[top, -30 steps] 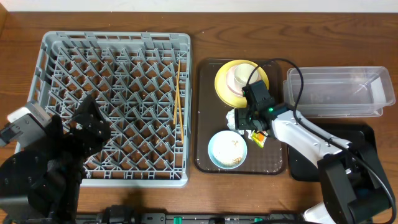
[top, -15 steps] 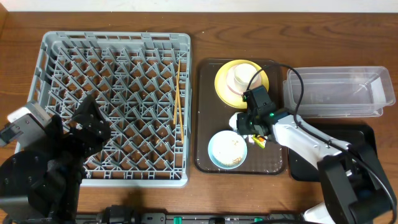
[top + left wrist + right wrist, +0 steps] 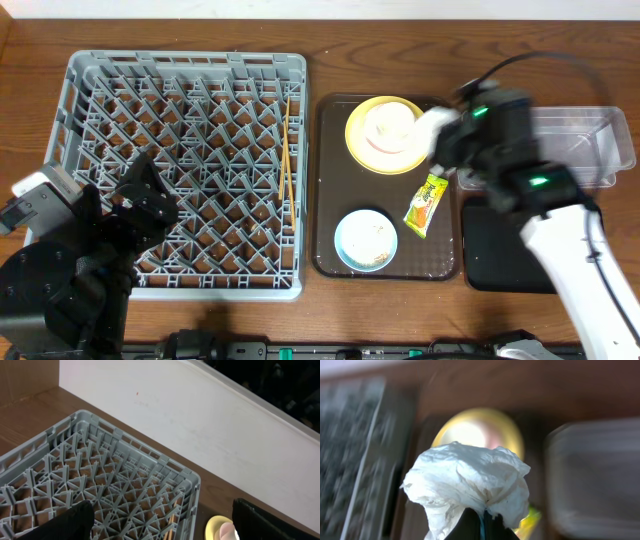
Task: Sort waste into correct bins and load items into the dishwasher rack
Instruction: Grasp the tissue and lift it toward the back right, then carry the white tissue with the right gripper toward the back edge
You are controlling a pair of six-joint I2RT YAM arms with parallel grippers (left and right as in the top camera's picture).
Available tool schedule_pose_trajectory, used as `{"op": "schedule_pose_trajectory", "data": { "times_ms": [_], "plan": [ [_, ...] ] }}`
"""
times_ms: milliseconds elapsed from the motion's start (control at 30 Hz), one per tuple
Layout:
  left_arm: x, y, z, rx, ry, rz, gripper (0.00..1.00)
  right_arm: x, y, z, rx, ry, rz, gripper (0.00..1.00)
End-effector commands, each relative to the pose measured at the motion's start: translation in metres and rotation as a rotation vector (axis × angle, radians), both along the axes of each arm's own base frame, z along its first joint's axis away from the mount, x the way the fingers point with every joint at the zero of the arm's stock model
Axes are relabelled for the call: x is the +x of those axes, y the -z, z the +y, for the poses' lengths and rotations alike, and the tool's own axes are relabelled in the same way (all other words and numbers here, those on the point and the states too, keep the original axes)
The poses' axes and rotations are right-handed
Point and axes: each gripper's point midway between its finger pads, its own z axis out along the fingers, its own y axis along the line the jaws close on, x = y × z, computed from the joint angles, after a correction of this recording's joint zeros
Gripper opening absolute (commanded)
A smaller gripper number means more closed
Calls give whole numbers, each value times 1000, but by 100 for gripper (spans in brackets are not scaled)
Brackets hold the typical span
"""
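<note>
Grey plastic fills the left of the table. The dishwasher rack (image 3: 185, 170) carries only the chopsticks (image 3: 286, 150) near its right side. The left gripper (image 3: 160, 510) hangs over it with fingers spread wide, holding nothing.

The brown serving tray (image 3: 330, 185) beside the rack is where things have changed. A second ago the right gripper (image 3: 480, 525) was low on that tray among the waste. Now it has risen and swung toward the clear tub (image 3: 590, 150), motion-blurred, with the crumpled tissue (image 3: 470, 480) pinched between its fingers. The tissue is off the tray and, I judge, bound for a bin. The black tray (image 3: 500, 250), just below the tub, is the other choice.

The yellow plate (image 3: 356, 135) with a white cup (image 3: 390, 122), the light blue bowl (image 3: 366, 240) holding pale scraps, and the now uncovered snack wrapper (image 3: 424, 204) all wait on the brown tray.

The tub's near end wall stands just beside the gripper, so the tissue must clear that rim. Past it the way looks open, with the cup close on the other side.
</note>
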Motion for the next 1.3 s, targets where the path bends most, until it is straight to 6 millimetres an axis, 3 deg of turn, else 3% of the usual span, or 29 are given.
{"op": "schedule_pose_trajectory", "data": {
  "times_ms": [0,67,167,300,433,500,633,800,933,1033,1167,1267],
  "plan": [
    [-2,-6,-1,3,5,-15,89,28,-30,-68,-56,159,-75,1],
    [-2,-6,-1,3,5,-15,89,48,-45,-114,-43,257,-99,1],
    [-2,-6,-1,3,5,-15,89,70,-42,-173,-35,370,-72,1],
    [-2,-6,-1,3,5,-15,89,90,0,-233,31,456,65,1],
    [-2,-6,-1,3,5,-15,89,96,48,-276,93,528,218,1],
    [-2,-6,-1,3,5,-15,89,99,60,-290,121,535,251,1],
    [-2,-6,-1,3,5,-15,89,110,67,-303,123,468,234,1],
    [-2,-6,-1,3,5,-15,89,119,52,-311,47,421,172,1],
    [-2,-6,-1,3,5,-15,89,122,42,-305,62,399,149,5],
    [-2,-6,-1,3,5,-15,89,126,38,-289,135,340,134,1],
    [-2,-6,-1,3,5,-15,89,134,25,-248,296,180,91,1],
    [-2,-6,-1,3,5,-15,89,139,25,-222,301,130,104,1]
  ]
}}
